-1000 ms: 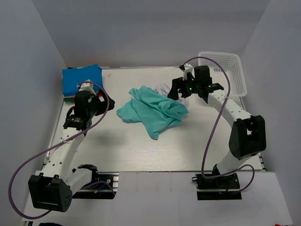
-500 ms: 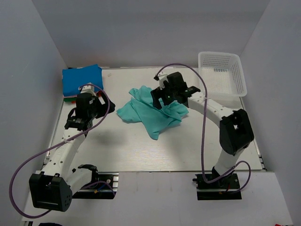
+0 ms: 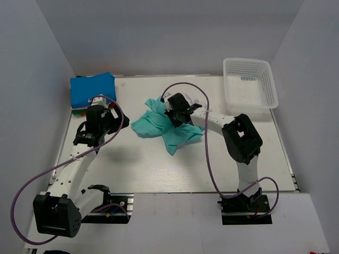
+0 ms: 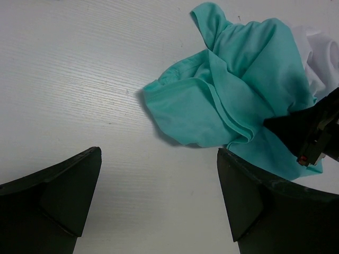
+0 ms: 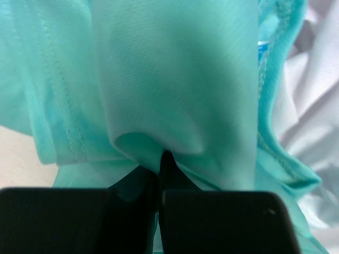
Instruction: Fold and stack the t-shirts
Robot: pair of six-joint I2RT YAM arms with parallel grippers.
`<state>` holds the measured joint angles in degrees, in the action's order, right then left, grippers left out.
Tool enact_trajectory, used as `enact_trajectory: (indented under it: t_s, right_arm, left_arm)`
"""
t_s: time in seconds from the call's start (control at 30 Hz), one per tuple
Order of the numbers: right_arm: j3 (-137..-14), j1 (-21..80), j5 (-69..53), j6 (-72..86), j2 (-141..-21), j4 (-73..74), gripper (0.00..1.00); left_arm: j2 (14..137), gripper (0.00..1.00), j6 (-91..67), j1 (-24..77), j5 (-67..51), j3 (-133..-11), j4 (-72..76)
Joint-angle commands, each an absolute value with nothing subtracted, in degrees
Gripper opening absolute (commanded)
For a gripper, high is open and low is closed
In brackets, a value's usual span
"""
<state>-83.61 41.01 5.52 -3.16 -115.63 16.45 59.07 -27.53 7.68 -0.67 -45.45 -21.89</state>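
Observation:
A crumpled teal t-shirt [image 3: 159,128] lies mid-table, with a white t-shirt [image 4: 323,53] partly under its far right side. My right gripper [image 3: 177,114] is down on the teal t-shirt [image 5: 175,69], its jaws shut on a raised fold of that cloth [image 5: 160,159]. My left gripper [image 4: 159,152] hangs open over bare table to the left of the teal t-shirt [image 4: 233,100], nothing between its fingers. A folded blue t-shirt [image 3: 92,87] sits at the back left corner with red and green cloth edges showing beneath it.
A white plastic lattice basket [image 3: 273,90] stands at the back right corner. The white table [image 3: 159,169] is walled by grey panels on the left, back and right. The right arm reaches leftward across the table's middle.
The right arm moved a little left and down onto the teal t-shirt and its jaws closed on a fold. The left arm stayed put.

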Motion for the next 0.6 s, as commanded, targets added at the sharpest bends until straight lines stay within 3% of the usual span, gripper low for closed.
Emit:
enact_trajectory:
  t_s: [0.0, 0.27, 0.57]
  right_arm:
    - [-83.8, 41.8, 9.9, -1.6, -109.5, 11.5, 0.0]
    - [-87.8, 41.6, 8.2, 1.3, -98.8, 10.7, 0.0]
    - [-95.7, 40.3, 20.4, 0.6, -93.8, 11.0, 0.0]
  left_arm:
    - [58.6, 1.0, -27.9, 7.9, -0.2, -45.3, -21.8]
    - [57.6, 1.0, -27.9, 7.9, -0.2, -44.7, -21.8]
    - [56.5, 1.0, -27.9, 7.9, -0.2, -45.8, -21.8]
